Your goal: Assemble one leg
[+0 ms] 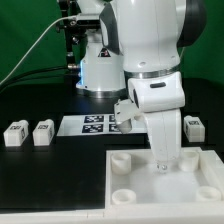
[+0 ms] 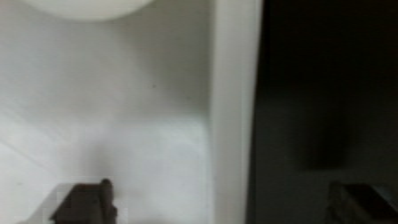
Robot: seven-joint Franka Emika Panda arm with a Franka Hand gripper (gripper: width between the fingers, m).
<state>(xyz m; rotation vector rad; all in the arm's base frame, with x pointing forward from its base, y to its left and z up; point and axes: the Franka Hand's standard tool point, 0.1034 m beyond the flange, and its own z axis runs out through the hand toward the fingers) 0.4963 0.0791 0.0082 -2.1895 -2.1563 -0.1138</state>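
Got the gripper (image 1: 165, 160) low over the big white board (image 1: 195, 172), fingers (image 2: 86, 200) spread wide, pinching nothing, straddling the board's edge in the wrist view. Can't tell if touching. Spotting one leg (image 1: 15, 133) and a second leg (image 1: 43, 132) side by side on the table (image 1: 50, 185) at the exterior view's left, well apart from the board, tags facing the camera; too small to call the long axis. Third leg (image 1: 195, 126) behind the arm on the right, marker board (image 1: 90, 124) in between.
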